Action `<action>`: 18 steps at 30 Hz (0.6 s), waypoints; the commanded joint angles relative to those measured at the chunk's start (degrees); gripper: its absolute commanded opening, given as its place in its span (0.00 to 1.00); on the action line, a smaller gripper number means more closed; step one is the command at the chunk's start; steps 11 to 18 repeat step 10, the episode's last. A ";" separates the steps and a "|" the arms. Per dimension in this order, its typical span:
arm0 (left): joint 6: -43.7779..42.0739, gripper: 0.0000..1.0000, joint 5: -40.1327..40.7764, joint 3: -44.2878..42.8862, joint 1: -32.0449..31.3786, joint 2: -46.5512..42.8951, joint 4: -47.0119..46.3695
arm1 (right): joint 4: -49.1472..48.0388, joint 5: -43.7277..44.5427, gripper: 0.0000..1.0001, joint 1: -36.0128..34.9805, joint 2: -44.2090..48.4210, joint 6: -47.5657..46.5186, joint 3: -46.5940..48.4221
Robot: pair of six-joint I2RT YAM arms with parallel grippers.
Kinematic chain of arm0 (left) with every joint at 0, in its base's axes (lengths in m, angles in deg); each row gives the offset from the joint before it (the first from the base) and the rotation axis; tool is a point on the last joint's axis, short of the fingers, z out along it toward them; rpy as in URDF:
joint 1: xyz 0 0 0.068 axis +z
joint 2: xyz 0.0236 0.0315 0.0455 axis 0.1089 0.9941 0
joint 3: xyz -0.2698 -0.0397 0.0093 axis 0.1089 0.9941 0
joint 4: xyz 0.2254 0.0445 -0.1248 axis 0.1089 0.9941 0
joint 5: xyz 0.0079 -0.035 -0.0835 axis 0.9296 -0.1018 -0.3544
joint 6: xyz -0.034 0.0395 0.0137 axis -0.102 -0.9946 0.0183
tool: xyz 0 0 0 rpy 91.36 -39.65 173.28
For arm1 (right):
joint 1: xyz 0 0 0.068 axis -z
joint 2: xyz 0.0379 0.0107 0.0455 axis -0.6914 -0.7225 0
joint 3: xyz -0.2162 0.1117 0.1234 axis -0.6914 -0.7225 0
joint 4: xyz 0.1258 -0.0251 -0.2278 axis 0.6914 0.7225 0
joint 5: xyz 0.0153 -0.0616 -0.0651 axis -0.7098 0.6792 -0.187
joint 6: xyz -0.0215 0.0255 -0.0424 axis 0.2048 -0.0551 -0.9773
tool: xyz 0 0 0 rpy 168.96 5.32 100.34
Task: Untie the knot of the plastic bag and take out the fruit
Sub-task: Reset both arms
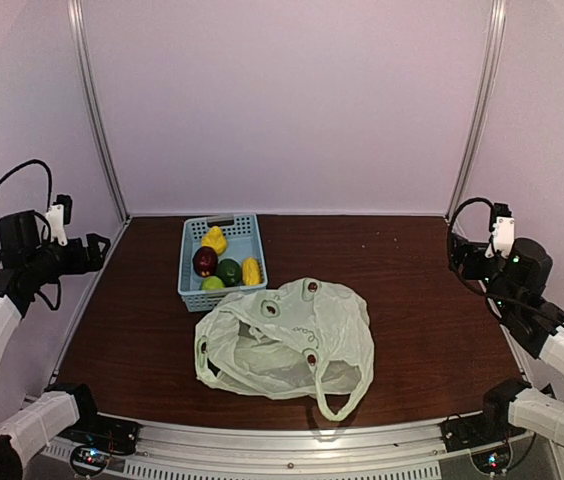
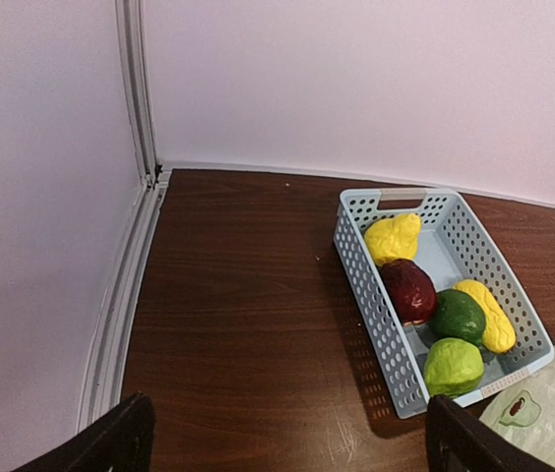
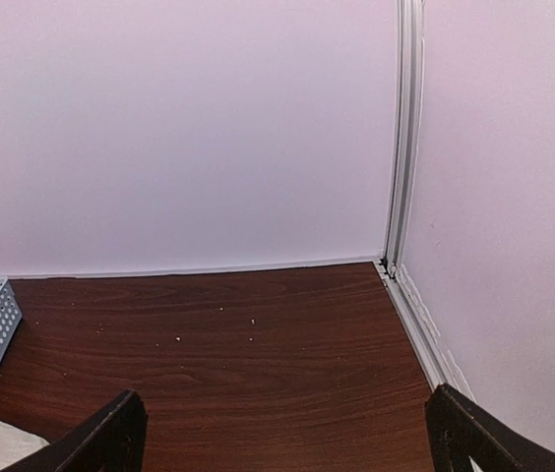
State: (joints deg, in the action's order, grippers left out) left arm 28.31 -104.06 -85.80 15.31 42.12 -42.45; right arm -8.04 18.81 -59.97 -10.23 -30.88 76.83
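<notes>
bag: plastic bag (image 1: 282, 340) lies slack and flattened at lower centre of the top view, its mouth gaping toward the left. I see no bulge inside it.
knot: I can't find a knot. One loop handle (image 1: 345, 398) trails loose toward the bottom of the frame, so I read it as undone.
fruit: all five pieces of fruit (image 2: 410, 290) sit in the basket (image 2: 356, 258): one dark red, two green, two yellow. That's just above the bag in the top view.
basket: light blue, perforated. Its near corner meets or just misses the bag's upper edge; can't tell which.
left end effector: (image 2: 287, 442) fingers wide apart and empty, at the left edge of the top view, wrist camera looking down at the basket.
right end effector: (image 3: 287, 438) fingers wide apart and empty, at the right edge, facing bare tabletop (image 3: 258, 364).
parked: both arms stand well off the bag, though the fruit is still there to grip.
status: my call is that the task is done.
</notes>
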 commanded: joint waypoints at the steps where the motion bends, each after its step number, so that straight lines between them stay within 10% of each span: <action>1: -0.94 0.97 0.36 0.29 0.39 -0.35 -1.59 | -0.43 1.09 0.99 0.32 0.08 -0.48 -0.39; 18: -0.88 0.97 0.48 0.21 0.35 -0.16 -1.59 | -0.91 1.08 0.99 0.32 -0.10 0.04 -0.96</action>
